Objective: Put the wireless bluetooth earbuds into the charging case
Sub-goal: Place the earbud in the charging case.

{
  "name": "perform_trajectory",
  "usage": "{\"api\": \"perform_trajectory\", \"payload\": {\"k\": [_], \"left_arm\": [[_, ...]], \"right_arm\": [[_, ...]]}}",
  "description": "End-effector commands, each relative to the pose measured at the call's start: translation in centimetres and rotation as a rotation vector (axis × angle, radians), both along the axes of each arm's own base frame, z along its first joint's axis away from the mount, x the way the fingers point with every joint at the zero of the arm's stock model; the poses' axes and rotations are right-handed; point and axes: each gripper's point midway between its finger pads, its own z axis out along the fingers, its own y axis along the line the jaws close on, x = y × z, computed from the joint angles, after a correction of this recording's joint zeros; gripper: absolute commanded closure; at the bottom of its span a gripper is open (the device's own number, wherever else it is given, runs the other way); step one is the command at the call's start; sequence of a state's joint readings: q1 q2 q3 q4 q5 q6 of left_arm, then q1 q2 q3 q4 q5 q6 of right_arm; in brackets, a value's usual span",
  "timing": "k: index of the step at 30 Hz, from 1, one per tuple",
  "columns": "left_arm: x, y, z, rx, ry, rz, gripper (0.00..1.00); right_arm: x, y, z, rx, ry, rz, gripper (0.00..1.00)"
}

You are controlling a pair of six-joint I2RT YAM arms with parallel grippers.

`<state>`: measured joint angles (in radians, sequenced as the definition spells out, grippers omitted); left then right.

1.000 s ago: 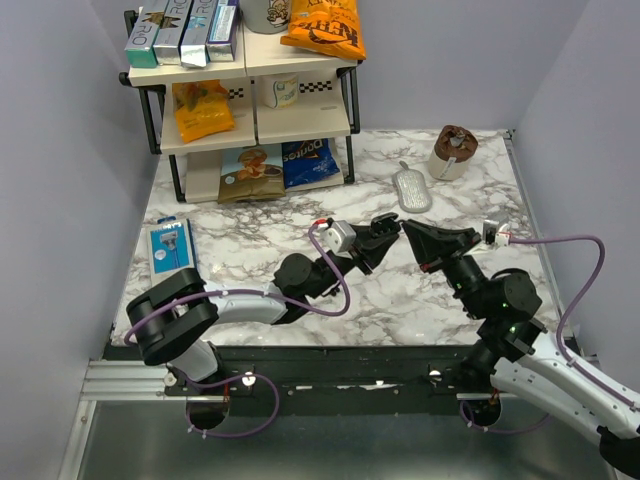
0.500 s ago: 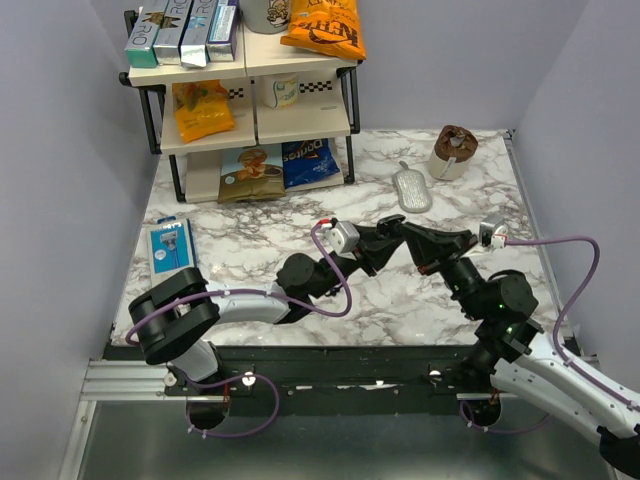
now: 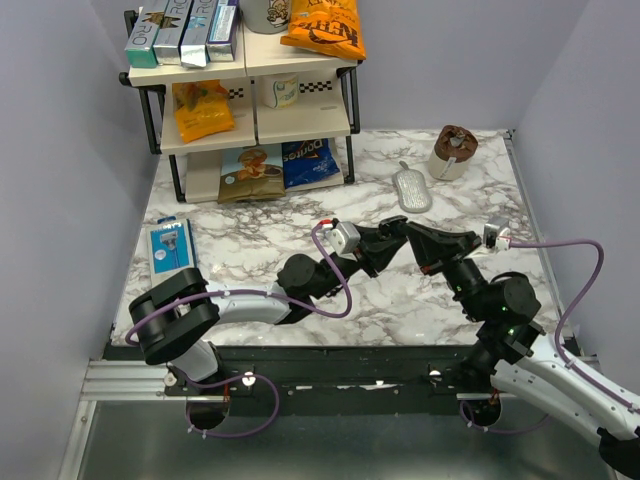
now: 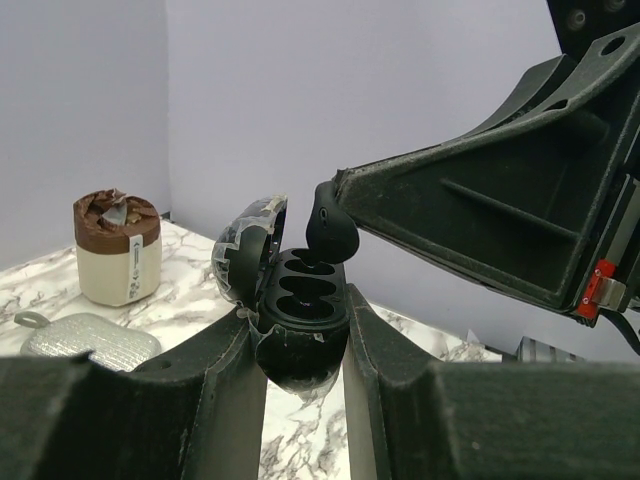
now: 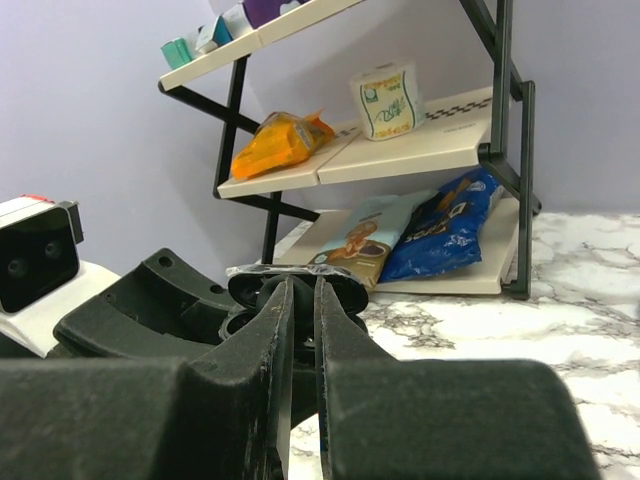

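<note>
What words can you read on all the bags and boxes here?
"Doritos": on the blue bag.
"KETT": on the top orange bag; the remaining letters are unclear.
"RO": on the teal box; only part of a word.
Too small or blurred to read: the white cup with its green label, the blue card, the tan packet, the brown-topped tub.

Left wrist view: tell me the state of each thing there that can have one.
charging case: open, lid tipped back.
left end effector: shut on the charging case.
earbud: at the mouth of the case's far slot, not seated.
right end effector: shut on the earbud.
cup: upright on the table.
</note>
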<state>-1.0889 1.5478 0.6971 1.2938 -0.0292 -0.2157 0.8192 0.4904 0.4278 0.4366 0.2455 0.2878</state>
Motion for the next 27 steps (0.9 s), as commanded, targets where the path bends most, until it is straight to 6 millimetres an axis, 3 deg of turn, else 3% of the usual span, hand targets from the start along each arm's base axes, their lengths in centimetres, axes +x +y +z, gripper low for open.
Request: {"api": "perform_trajectory", "payload": {"k": [1, 27], "left_arm": [[-2.1, 2.3, 7.2, -0.258, -0.136, -0.034, 1.00], [-2.5, 2.8, 8.9, -0.291, -0.159, -0.040, 1.00]], "right_arm": [[0.2, -0.6, -0.2, 0.015, -0.002, -0.033, 0.99], [0.5, -0.2, -2.3, -0.031, 0.039, -0.030, 0.99]]}}
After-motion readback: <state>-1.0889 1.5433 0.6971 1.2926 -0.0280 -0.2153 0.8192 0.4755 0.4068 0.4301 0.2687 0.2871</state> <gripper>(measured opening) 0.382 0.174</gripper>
